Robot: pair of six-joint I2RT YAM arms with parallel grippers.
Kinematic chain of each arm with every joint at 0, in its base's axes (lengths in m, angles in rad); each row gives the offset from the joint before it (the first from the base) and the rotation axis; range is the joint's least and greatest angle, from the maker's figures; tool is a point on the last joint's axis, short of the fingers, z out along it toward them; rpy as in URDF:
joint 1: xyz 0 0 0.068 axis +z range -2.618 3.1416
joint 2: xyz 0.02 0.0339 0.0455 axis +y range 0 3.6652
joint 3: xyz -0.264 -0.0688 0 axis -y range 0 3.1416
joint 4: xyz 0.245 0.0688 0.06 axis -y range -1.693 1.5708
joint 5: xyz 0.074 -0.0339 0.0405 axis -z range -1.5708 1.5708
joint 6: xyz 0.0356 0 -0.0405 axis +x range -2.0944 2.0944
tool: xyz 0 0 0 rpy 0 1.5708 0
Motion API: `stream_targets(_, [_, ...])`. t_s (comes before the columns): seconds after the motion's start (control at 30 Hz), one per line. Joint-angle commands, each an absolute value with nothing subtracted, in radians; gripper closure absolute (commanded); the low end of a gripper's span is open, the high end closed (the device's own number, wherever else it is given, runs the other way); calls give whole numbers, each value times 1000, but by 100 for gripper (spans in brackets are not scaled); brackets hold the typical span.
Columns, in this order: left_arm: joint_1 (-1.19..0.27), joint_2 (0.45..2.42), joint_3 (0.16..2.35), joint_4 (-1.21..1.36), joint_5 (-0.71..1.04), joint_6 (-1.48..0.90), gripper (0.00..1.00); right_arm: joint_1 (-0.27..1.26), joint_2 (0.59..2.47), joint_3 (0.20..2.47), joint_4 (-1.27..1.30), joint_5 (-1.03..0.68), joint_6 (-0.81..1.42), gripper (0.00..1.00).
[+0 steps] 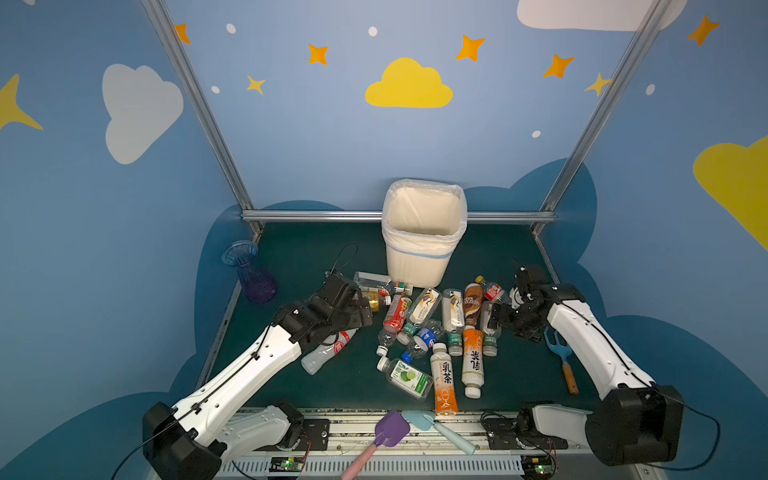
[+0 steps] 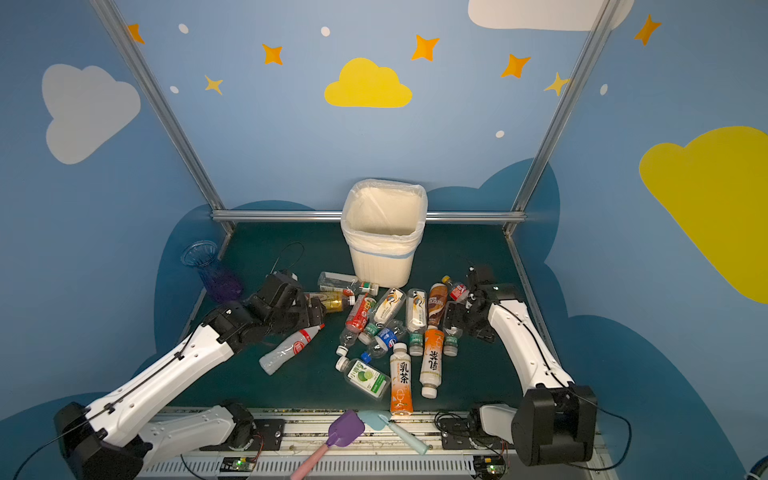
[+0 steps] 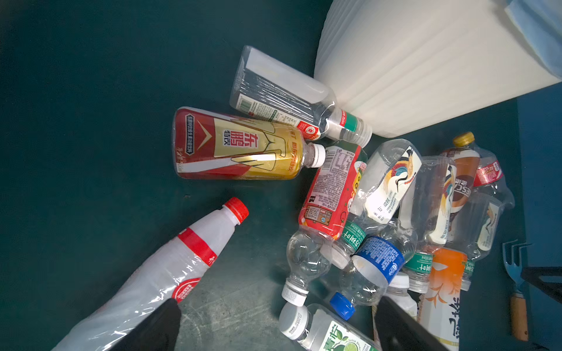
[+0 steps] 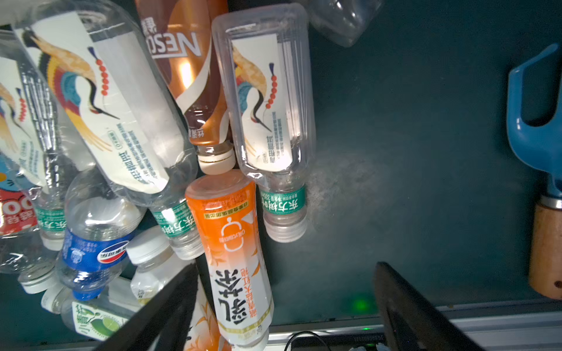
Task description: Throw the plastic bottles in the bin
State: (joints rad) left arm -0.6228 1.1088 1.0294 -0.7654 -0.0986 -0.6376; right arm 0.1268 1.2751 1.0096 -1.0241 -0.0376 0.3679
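**Toys and a vase around the green worktop**

The worktop (image 1: 316, 249) is dark green. A see-through vase (image 1: 249, 272), blue on top and purple at the bottom, stands upright at the left edge, near the far left corner. A little blue rake (image 1: 561, 353) with a wooden handle lies flat by the right edge, its teeth toward the far edge. At the middle of the near edge lie a purple shovel (image 1: 391, 429) with a pink handle and a light-blue shovel (image 1: 419, 419), blades just beside each other. A silver bar (image 1: 311, 215) runs along the far edge. The blue wall (image 1: 332, 145) behind has yellow stars and yellow and white clouds.
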Motion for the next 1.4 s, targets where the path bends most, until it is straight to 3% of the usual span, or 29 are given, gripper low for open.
stream_targets(0.0, [-609,1106,1054,-790,-129,-606,0,120,1304,1016,-985,-35,353,10])
stream_targets(0.3, [-606,1131,1071,-817,-132,-594,0,121,1446,1055,-912,-32,338,17])
stream_targets(1.0, [-549,1094,1054,-834,-108,-563,0,134,1665,1116,-871,14,333,24])
stream_targets(1.1, [-546,1093,1049,-833,-101,-563,0,136,1680,1111,-863,10,335,27])
stream_targets(1.37, [-543,1072,1031,-839,-100,-572,0,133,1656,1104,-873,2,335,51])
